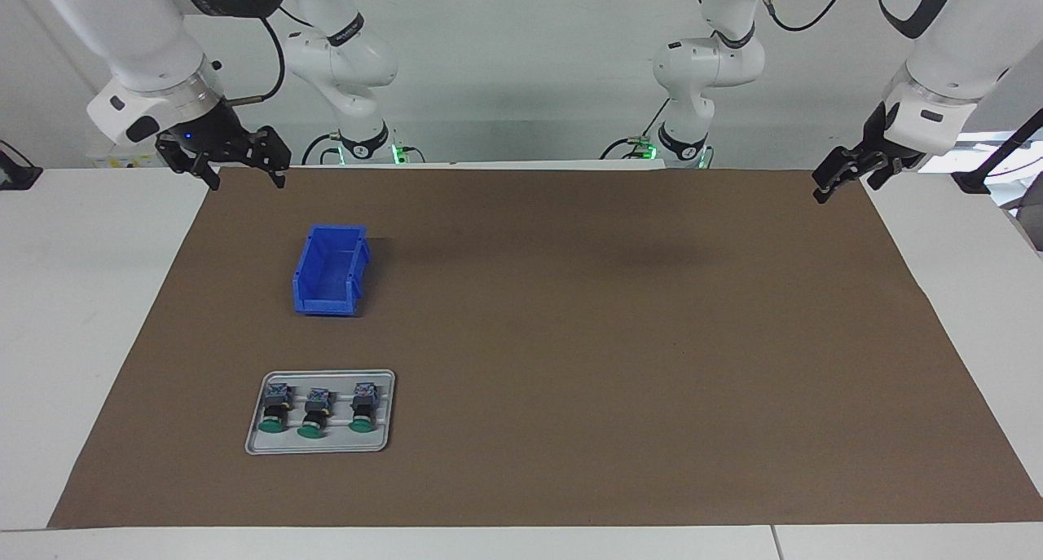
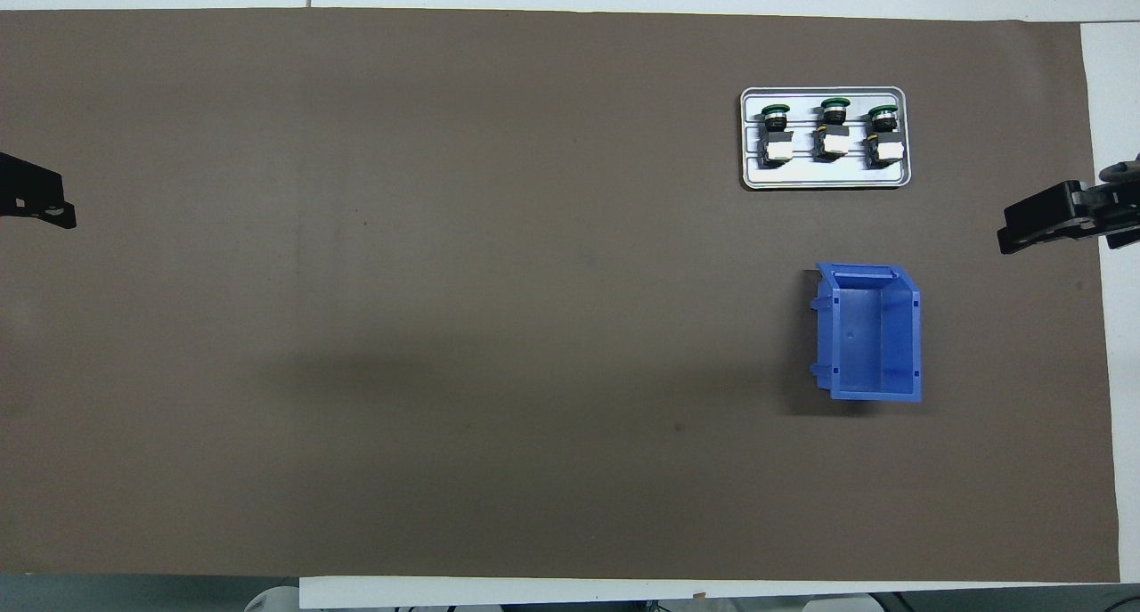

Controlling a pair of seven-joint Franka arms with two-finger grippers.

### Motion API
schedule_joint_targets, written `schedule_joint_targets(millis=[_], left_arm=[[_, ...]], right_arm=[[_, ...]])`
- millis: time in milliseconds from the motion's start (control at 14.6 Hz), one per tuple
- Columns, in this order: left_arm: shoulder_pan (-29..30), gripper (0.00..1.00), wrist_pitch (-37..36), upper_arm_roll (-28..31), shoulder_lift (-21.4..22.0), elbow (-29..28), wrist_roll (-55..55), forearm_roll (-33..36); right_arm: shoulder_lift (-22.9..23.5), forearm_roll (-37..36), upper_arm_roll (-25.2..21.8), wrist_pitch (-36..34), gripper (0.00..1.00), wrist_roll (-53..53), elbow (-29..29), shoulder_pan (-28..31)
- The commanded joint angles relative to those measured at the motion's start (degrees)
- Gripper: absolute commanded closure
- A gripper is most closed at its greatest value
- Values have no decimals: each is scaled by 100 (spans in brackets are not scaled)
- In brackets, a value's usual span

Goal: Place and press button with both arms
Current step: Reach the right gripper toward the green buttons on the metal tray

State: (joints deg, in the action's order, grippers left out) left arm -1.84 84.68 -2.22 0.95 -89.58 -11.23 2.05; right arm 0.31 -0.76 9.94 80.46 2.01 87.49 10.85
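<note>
Left end effector [image 1: 843,177] open, empty; right end effector [image 1: 244,167] likewise.

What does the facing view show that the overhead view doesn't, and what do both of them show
Only the facing view shows the white arms whole, with their bases, and the open right gripper and left gripper raised over the sides of the mat.

Only the overhead view looks straight down into the blue bin, which is empty, and shows the buttons' white terminal blocks; just the grippers' black tips enter at its edges.

Both show the brown mat, the bin and the grey tray holding three green-capped buttons, farther from the robots than the bin.
</note>
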Motion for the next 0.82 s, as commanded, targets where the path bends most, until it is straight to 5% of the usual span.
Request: schedule_joint_targets(millis=[0, 411, 547, 753], left_arm=[[-62, 0, 66, 46, 169, -183, -29, 6], [-45, 0, 66, 55, 178, -201, -11, 6], [-54, 0, 110, 46, 169, -201, -11, 6], [-54, 0, 101, 46, 169, -201, -11, 6]], right_arm=[[-93, 103, 52, 111, 1, -8, 110, 92], [-146, 129, 78, 145, 1, 35, 198, 13], [-84, 129, 96, 870, 1, 220, 329, -126], [748, 120, 96, 1804, 1, 203, 226, -250]])
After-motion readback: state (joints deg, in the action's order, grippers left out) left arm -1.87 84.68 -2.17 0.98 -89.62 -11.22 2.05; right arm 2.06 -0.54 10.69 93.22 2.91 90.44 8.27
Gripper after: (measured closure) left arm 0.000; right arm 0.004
